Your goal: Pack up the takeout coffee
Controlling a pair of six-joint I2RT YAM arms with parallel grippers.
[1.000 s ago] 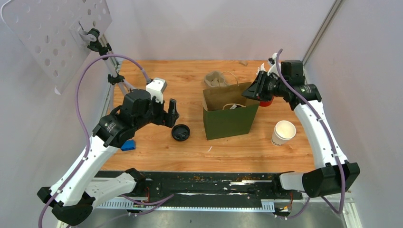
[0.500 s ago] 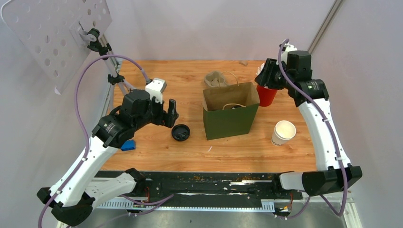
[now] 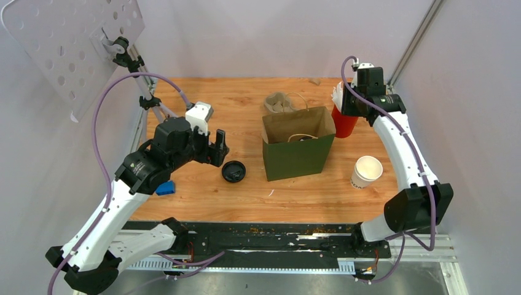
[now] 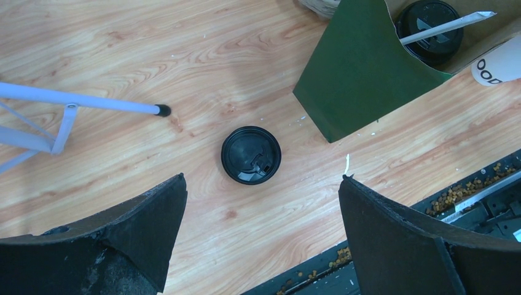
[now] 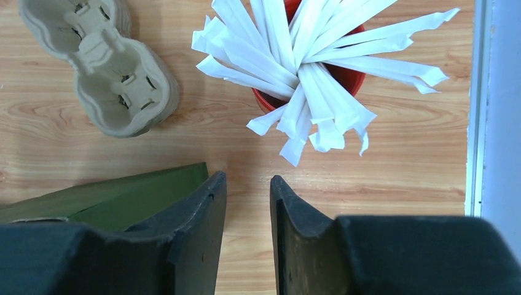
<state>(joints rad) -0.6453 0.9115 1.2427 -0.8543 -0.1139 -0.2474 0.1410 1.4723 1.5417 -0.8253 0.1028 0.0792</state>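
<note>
One lidded coffee cup (image 4: 428, 21) stands inside the green paper bag (image 3: 298, 153), with a white stirrer lying across its lid. The second white cup (image 3: 367, 171) stands open, without a lid, on the table right of the bag; its printed side shows in the left wrist view (image 4: 499, 61). Its loose black lid (image 3: 233, 171) lies flat left of the bag, also in the left wrist view (image 4: 250, 155). My left gripper (image 3: 218, 146) is wide open and empty, hovering just behind the lid (image 4: 263, 178). My right gripper (image 3: 346, 106) hovers over the red cup, jaws a narrow gap apart and empty (image 5: 247, 178).
The red cup of white stirrers (image 5: 307, 55) stands behind the bag's right corner. The grey pulp carrier (image 5: 104, 67) lies behind the bag. A blue block (image 3: 164, 188) sits at the left front. A tripod with a perforated plate (image 3: 74, 43) stands at the back left.
My right arm has swung from the bag's right rim back and to the right, over the red cup of stirrers. My left arm has barely shifted.
</note>
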